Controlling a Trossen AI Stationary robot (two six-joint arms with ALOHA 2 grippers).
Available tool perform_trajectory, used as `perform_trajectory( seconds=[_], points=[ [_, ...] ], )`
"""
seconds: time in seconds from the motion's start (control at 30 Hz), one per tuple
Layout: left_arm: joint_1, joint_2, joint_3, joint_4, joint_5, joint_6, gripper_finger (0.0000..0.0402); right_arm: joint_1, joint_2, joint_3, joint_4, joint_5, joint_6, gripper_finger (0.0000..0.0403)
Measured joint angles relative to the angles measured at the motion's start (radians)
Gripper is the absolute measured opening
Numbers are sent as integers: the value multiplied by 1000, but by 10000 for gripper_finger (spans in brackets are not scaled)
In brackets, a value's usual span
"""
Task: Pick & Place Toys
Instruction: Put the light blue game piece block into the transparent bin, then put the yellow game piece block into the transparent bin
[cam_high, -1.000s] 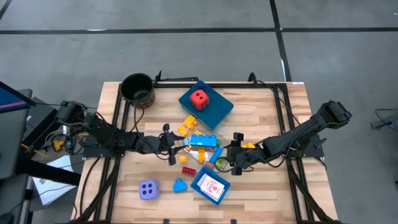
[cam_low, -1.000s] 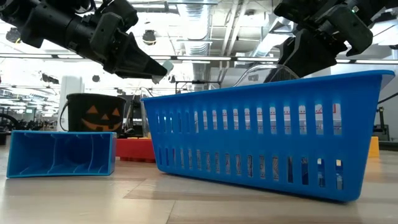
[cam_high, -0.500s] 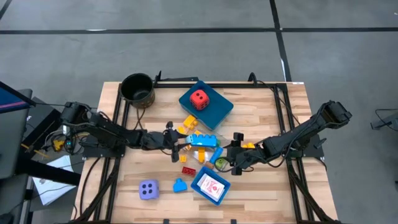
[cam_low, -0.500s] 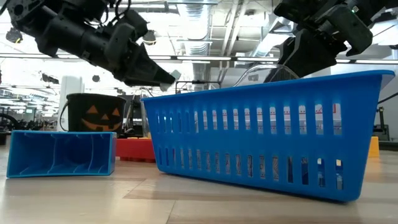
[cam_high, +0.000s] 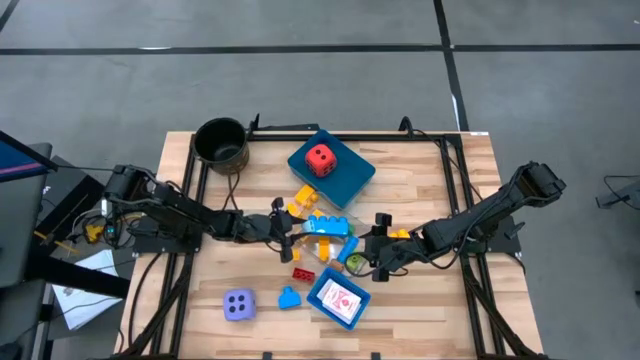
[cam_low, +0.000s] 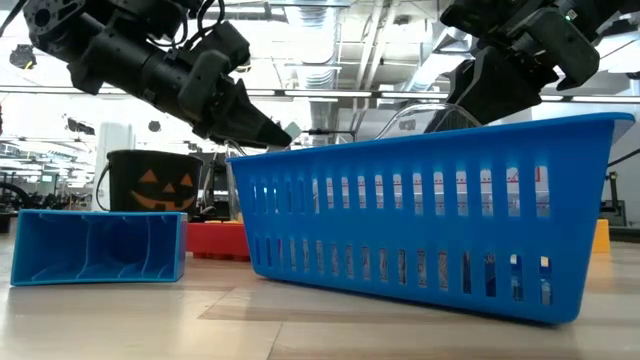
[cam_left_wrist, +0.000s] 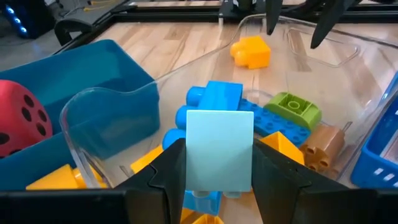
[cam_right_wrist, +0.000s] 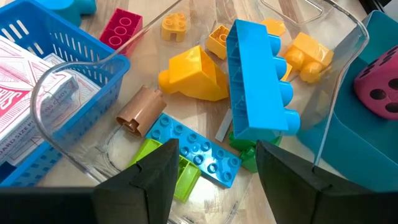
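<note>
Left hand (cam_left_wrist: 219, 163) pinches a pale blue toy brick (cam_left_wrist: 219, 148) above the brick pile (cam_high: 322, 228) at mid-table. Brick: light, stiff, slick; grip by sides. Right hand (cam_right_wrist: 214, 163) spread, empty.

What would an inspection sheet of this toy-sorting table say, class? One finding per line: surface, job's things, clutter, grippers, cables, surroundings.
Surface: wooden table, black frame on it.
Job's things: bricks piled mid-table; red die on a blue tray; lavender die near the front edge; cards in a blue basket.
Clutter: dark pot at a back corner.
Grippers: left gripper holds a pale blue brick over the pile; right gripper open, empty, above the bricks.
Cables: bundled along the left arm.
Surroundings: grey floor with dark lines; nobody seen.
</note>
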Motion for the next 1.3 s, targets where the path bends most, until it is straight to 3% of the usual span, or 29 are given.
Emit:
perform_trajectory(
  seconds=[0.83,1.3],
  points=[
    [0,-1,0,-12,-1,-26,190,0,0,0,0,0,0,205],
    [-24,-3,-2,-12,-2,-25,189,0,0,0,0,0,0,205]
  ],
)
